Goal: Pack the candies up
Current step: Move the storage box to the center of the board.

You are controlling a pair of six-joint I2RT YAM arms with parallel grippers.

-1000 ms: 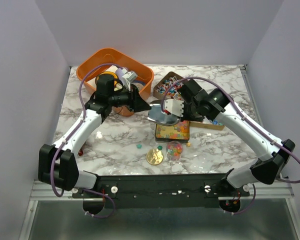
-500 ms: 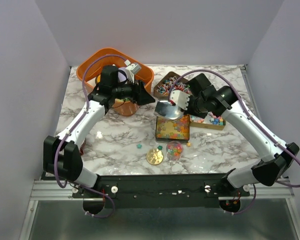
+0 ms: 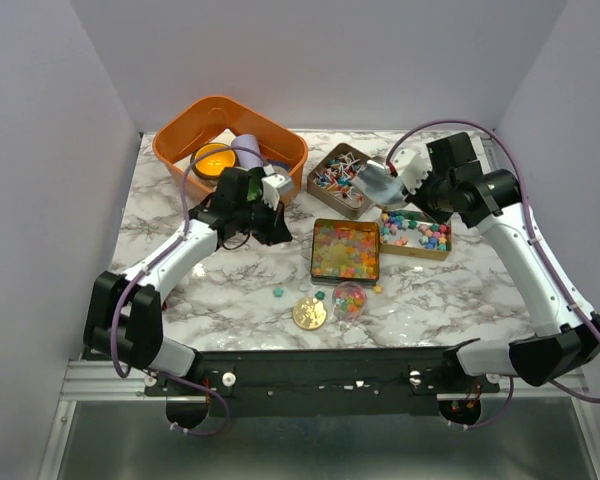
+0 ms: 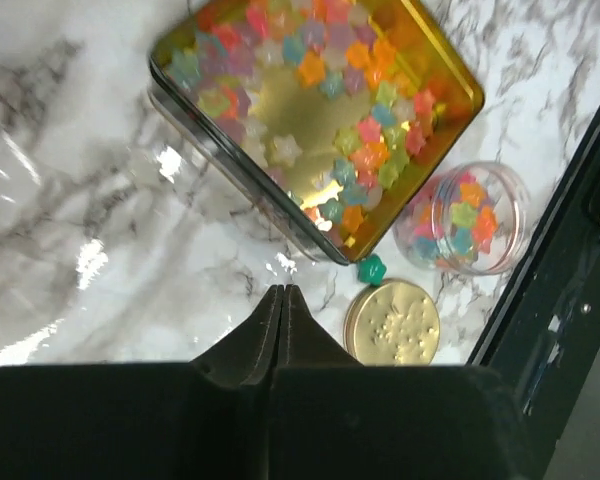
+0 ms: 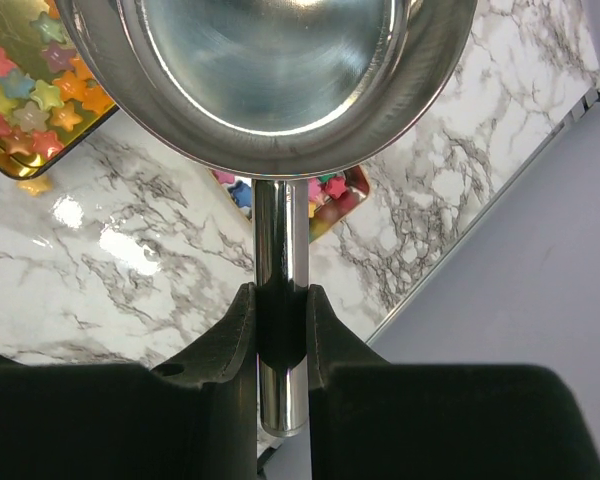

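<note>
one withdrawal from gold tin (image 4: 298, 112): left end effector (image 4: 282, 292) pressed together empty, right end effector (image 5: 280, 300) pinching emptied scoop (image 5: 270, 60); reload likely next.

Left gripper (image 4: 282, 312) closed, empty; right gripper (image 5: 280, 322) clamping scoop handle (image 5: 277, 232).

You're seeing star candies (image 4: 310, 70) lying in gold tin (image 4: 242, 168), more filling clear tub (image 4: 526, 215), 2 teal strays (image 4: 370, 268) sitting on marble (image 4: 100, 230).
</note>
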